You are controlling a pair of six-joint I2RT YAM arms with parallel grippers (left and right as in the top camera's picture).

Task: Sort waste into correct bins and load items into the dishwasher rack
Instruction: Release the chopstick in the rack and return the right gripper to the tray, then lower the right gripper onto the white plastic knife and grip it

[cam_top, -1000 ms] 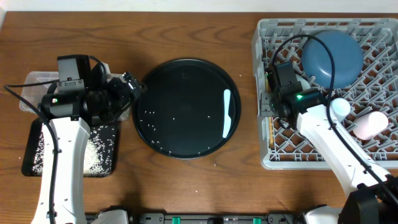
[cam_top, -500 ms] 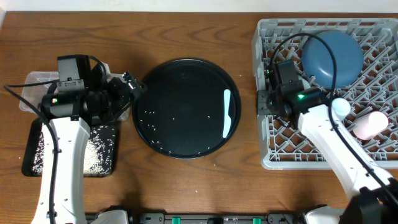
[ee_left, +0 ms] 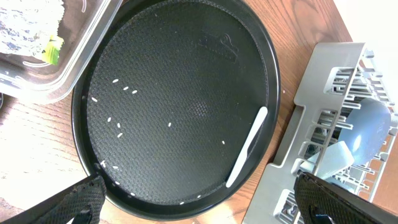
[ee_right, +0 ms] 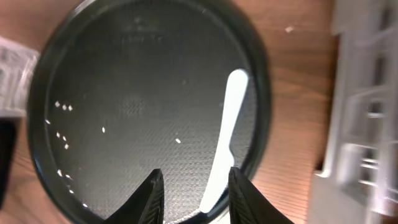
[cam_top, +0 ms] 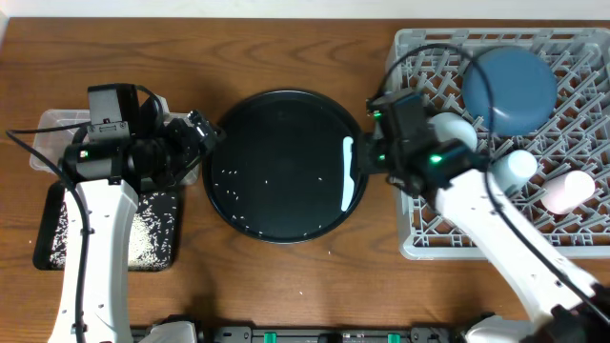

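**Right gripper hanging open over the white knife**

The right gripper (ee_right: 194, 190) is hovering above the right side of the round black tray (cam_top: 286, 110). Its fingers are standing apart, gripping nothing, and the white knife (ee_right: 225, 134) is lying on the tray beneath the gap. The left gripper (ee_left: 199, 202) is hanging wide open and empty at the tray's left edge. Loose rice grains (cam_top: 229, 176) are lying on the tray's left half. At the right of the frame, the grey rack (cam_top: 412, 238) is holding the dark-blue plate (cam_top: 510, 81) and the pink cup (cam_top: 567, 189).
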